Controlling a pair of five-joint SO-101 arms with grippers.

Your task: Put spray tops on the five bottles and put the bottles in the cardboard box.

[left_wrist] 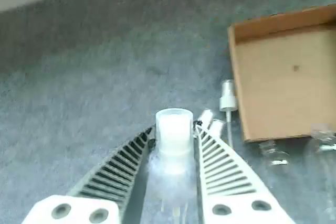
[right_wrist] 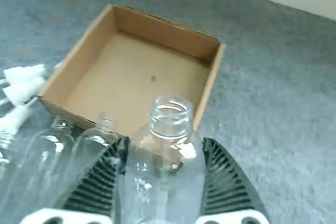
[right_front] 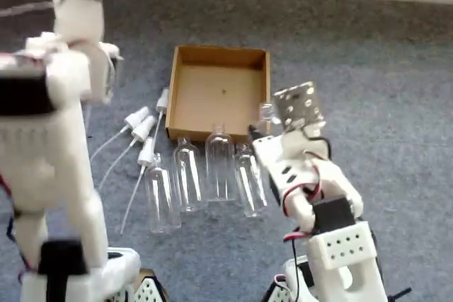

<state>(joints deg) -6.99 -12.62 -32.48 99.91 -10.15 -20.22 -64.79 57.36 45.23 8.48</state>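
One grey worktop [right_front: 368,68] with a short, felt-like nap carries everything. Near its middle, toward the far edge, sits the cardboard box [right_front: 185,90]. It is a shallow square tray of plain brown board, open-topped and with nothing in it.

Four clear bottles [right_front: 187,175] lie side by side just at the box's near wall, necks toward it. They are glossy, round-bodied cylinders and would likely roll if nudged. The fifth bottle [right_wrist: 164,177] is pinched around its body by the right claw [right_wrist: 165,145]. It is held off the worktop by the box's side toward the right edge, its ridged mouth open and pointing away from the claw.

Four spray tops [right_front: 145,129] lie beside the box toward the worktop's left edge. They are small, matte white plastic heads trailing thin, pale dip tubes. The left claw [left_wrist: 174,127] is pressed onto a fifth spray top [left_wrist: 173,142] between its ribbed fingers [left_wrist: 220,166], and holds it off the worktop toward the left edge.

The step in hand looks like mating this top to the held bottle. Done well, that means bringing both onto one axis, feeding the limp tube into the mouth first, and only then seating the collar. The slick bottle wall may twist in its grip, so steady pressure square to the mouth seems wiser than a quick push.
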